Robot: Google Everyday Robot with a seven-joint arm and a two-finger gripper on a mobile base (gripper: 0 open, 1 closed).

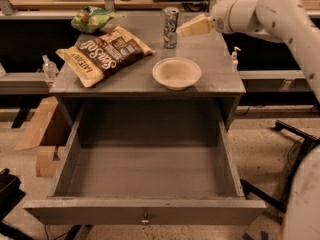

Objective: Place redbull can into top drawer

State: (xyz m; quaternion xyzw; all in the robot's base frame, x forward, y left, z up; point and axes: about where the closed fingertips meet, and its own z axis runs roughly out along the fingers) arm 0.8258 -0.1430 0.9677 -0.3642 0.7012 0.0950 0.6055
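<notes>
Arm stretched in from the upper right, white and bent, I point my gripper leftward over the back of the table; its cream tip sits just beside the right side of the redbull can, and it is fully open, but I cannot tell whether it touches; the can stands upright on the tabletop, behind the white paper bowl; the bowl shows only its own pale inside; below the tabletop the top drawer is pulled out toward the camera, grey floor bare, small knob on its front panel; a brown chip bag lies left of the bowl.
</notes>
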